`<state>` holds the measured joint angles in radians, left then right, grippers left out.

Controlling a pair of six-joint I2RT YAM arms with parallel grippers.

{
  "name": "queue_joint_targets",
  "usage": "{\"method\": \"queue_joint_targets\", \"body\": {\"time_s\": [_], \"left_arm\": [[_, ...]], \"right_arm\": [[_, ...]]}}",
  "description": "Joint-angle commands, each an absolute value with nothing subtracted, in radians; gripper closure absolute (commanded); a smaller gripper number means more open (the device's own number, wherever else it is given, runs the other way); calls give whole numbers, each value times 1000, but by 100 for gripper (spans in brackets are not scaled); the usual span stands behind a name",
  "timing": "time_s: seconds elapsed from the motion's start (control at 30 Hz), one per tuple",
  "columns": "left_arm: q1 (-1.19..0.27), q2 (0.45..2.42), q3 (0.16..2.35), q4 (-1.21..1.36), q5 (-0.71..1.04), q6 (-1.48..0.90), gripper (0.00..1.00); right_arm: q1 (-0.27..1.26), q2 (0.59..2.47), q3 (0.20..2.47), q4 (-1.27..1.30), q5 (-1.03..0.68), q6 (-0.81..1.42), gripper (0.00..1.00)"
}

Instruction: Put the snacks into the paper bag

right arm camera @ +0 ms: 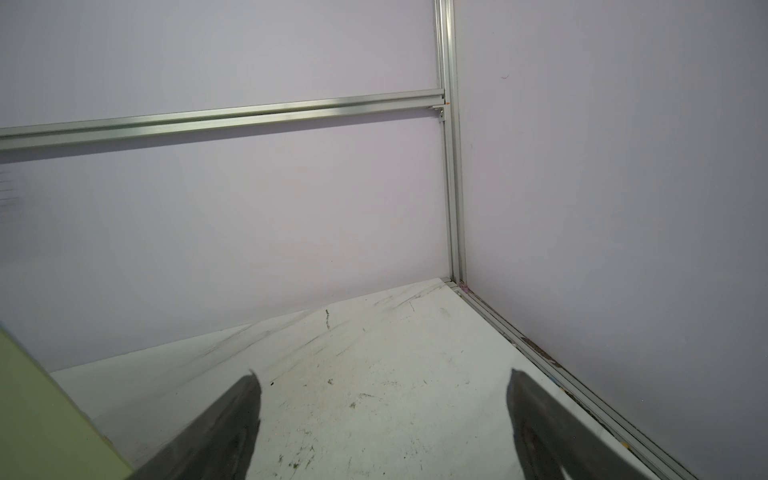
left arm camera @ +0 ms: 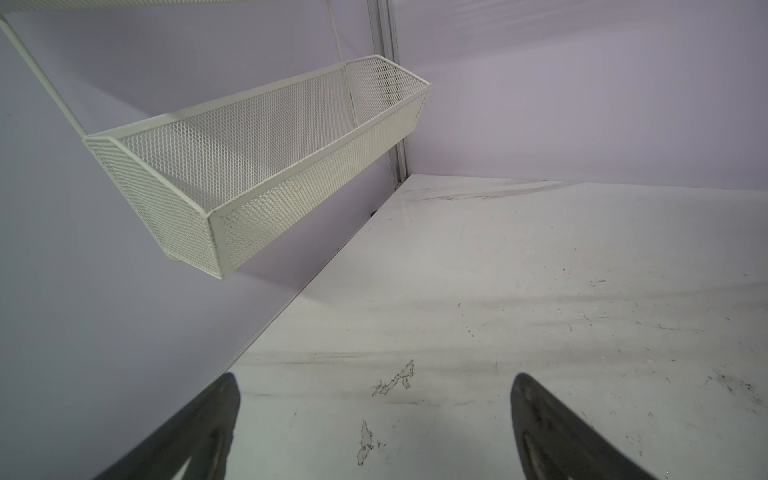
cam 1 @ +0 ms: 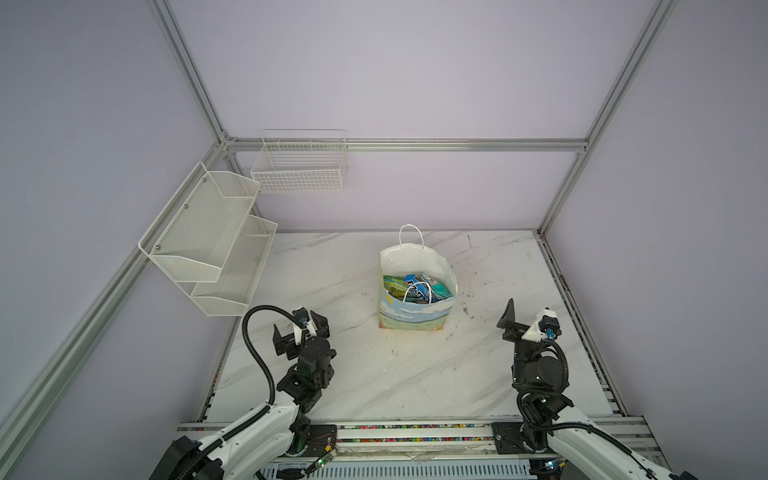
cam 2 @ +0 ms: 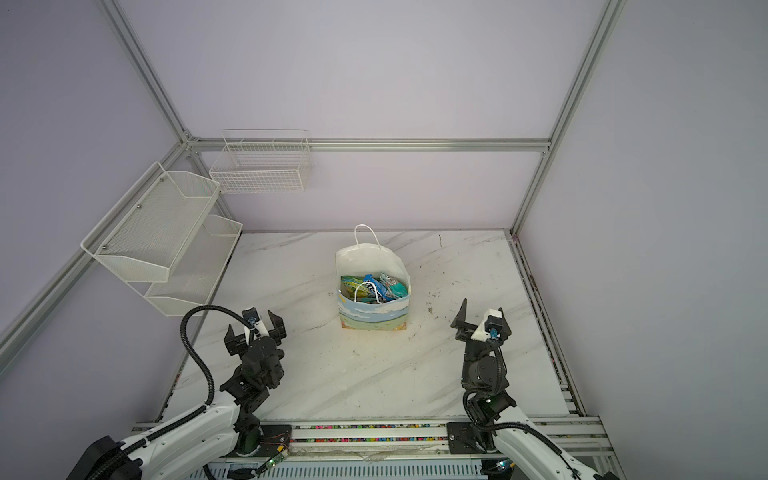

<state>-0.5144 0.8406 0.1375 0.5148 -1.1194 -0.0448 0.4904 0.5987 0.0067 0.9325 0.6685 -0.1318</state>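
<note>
The paper bag stands upright in the middle of the marble table, its printed side facing the front edge. Several snacks, teal, green and blue packets, lie inside it under a drooping cord handle. My left gripper hovers open and empty to the bag's front left, facing the far left corner. My right gripper is open and empty to the bag's right, facing the far right corner. A pale green side of the bag shows in the right wrist view.
A two-tier white mesh shelf hangs on the left wall, close to the left gripper. A white wire basket hangs on the back wall. Aluminium frame rails edge the scuffed table.
</note>
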Motion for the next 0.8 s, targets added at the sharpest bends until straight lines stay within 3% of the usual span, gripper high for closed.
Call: {"method": "queue_joint_targets", "body": {"time_s": [0.0, 0.77], "left_arm": [[-496, 858, 107, 617, -1089, -27, 0], [-400, 1027, 99, 868, -965, 9, 0]], "right_arm": [[454, 648, -40, 1052, 608, -98, 7], [317, 1156, -12, 1517, 499, -69, 7]]}}
